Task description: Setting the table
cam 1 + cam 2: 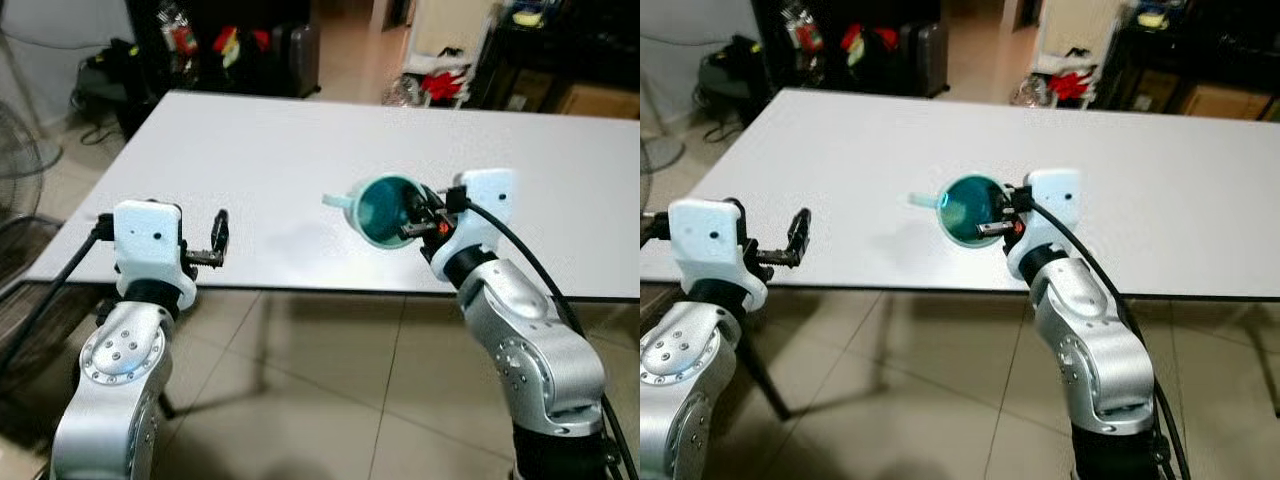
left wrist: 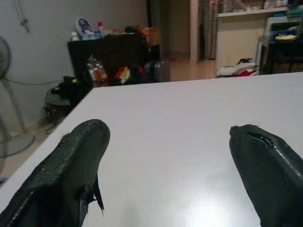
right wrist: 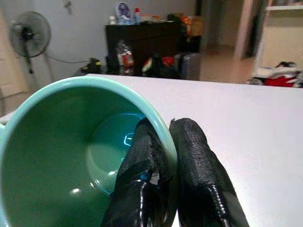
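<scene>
Here's the teal mug (image 1: 383, 211), held up off the white tabletop (image 1: 300, 150) near its front edge and tipped well over, its mouth facing back toward the robot and its handle (image 1: 337, 202) pointing away from the right arm. The right claw (image 1: 418, 214) is clenched on the mug's rim, one black finger (image 3: 142, 161) inside the bowl and the other (image 3: 196, 156) outside against the wall, and that's all that carries the mug.

It looks like glazed ceramic: smooth, glossy inside with a bright ring of reflected light at the bottom, a rounded lip, thick walls. I'd judge it stiff, fairly heavy for a rim pinch, slippery on that glaze, and breakable if it drops onto the hard tabletop. The rim hold works, though the weight hangs to one side of the fingers, so it could swivel; it wants a slow righting and a gentle set-down on its base. The finger pads look rough and rubbery, which should help against the glaze.

Out from the mug, the tabletop is matte, flat and plain white. The left claw (image 1: 217, 240) hovers at the tabletop's front edge, well apart from the mug on its handle side, fingers (image 2: 71, 161) spread wide and grasping nothing. Beyond the tabletop's far edge stands a dark cabinet (image 2: 109, 52) cluttered on top, and off the tabletop's left side a fan (image 3: 29, 33).
</scene>
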You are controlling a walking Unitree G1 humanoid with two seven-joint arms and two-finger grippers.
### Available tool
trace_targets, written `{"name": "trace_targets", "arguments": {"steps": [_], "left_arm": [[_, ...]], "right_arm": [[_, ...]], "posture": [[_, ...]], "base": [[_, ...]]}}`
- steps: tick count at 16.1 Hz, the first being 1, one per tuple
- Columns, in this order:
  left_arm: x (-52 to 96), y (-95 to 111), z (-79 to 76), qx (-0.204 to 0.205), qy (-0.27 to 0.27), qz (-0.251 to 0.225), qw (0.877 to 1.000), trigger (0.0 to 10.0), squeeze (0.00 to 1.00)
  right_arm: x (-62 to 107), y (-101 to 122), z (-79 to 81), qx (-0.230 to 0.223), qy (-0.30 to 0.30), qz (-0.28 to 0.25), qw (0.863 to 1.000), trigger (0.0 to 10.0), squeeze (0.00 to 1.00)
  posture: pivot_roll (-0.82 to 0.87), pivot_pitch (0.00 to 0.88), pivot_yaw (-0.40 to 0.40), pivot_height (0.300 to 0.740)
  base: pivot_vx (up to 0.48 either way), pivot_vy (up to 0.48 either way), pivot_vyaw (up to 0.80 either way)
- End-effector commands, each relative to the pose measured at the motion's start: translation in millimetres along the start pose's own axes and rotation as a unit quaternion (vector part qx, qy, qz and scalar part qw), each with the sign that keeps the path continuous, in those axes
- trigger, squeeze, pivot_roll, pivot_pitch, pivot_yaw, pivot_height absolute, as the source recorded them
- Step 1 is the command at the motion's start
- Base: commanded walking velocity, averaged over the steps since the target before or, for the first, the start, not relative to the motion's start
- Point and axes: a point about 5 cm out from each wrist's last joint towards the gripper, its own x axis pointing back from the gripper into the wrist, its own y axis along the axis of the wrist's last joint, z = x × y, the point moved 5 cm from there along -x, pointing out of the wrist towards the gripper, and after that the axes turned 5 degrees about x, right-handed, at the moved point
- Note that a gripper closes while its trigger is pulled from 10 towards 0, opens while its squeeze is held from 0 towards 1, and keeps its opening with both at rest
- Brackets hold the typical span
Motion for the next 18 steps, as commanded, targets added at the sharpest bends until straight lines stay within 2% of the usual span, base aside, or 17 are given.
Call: {"name": "trace_targets", "arguments": {"steps": [1,6,8,11,18], "left_arm": [[1.4,0.1,-4.2,-0.001,-0.007,0.002,1.0,10.0,0.0],[2.3,1.6,3.1,-0.005,0.003,0.004,1.0,10.0,0.0],[2.5,2.4,4.6,-0.008,0.004,0.003,1.0,10.0,0.0],[2.9,2.3,6.7,-0.012,0.003,0.005,1.0,10.0,0.0],[0.7,1.6,1.5,-0.011,-0.011,0.007,1.0,10.0,0.0]], "right_arm": [[1.0,0.5,-9.1,0.001,-0.013,0.0,1.0,10.0,0.0],[-0.2,-3.5,-5.2,-0.007,0.005,0.008,1.0,10.0,0.0],[-1.4,-5.9,-4.0,0.002,0.005,0.014,1.0,10.0,0.0],[-1.9,-6.8,-2.8,-0.015,0.005,0.013,1.0,10.0,0.0],[-3.0,-5.7,-0.3,-0.013,0.014,0.012,1.0,10.0,0.0]], "posture": [[-0.01,0.0,-0.026,0.74],[0.0,0.0,-0.027,0.74],[0.01,0.0,-0.027,0.74],[0.01,0.0,-0.022,0.74],[0.0,0.0,-0.013,0.74]], "base": [[0.3,0.0,0.0],[0.305,0.0,0.0],[0.33,0.0,0.8],[0.325,0.0,0.0],[0.328,0.0,0.0]]}}
